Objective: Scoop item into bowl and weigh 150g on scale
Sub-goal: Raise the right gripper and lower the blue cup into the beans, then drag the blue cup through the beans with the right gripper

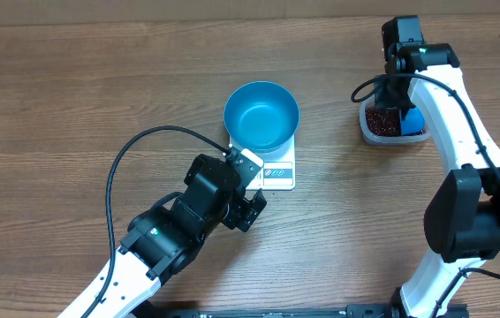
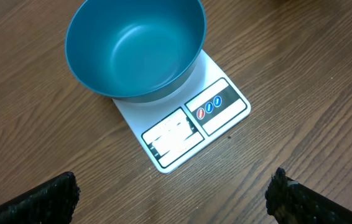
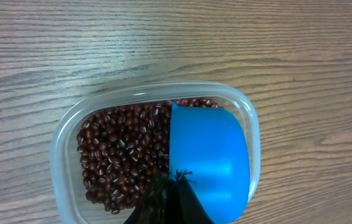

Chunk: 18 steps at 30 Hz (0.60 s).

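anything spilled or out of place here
Nothing stands out. The beans all sit inside the clear tub, with none on the table around it. The blue bowl stands upright and empty on the scale, and the scoop rests in the tub.

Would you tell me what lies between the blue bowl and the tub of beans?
Only bare table, seen overhead; a black cable loops beside the tub.
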Each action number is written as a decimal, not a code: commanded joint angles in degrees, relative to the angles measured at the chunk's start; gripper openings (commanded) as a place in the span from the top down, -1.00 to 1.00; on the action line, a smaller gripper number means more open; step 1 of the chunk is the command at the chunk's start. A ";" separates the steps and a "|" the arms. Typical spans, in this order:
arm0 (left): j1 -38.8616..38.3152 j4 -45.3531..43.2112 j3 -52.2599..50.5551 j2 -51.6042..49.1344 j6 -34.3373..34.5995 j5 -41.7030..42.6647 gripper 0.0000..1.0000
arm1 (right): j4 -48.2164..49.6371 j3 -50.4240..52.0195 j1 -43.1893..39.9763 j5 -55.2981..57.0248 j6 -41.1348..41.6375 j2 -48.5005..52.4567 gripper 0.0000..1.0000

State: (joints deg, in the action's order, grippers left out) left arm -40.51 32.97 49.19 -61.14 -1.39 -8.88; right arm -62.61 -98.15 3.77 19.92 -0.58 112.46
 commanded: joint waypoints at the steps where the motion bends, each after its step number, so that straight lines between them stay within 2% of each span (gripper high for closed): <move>1: 0.09 -0.17 -0.31 -0.26 0.74 -0.70 -0.99 | 0.33 -0.48 0.02 -1.88 0.55 0.61 0.92; 18: 0.09 -0.17 -0.31 -0.26 0.74 -0.70 -0.99 | 0.09 -0.37 0.00 -8.85 0.48 1.36 0.92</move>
State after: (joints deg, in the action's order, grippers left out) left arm -40.51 32.97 49.19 -61.14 -1.39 -8.88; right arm -62.63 -98.15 3.77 14.13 -0.60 112.92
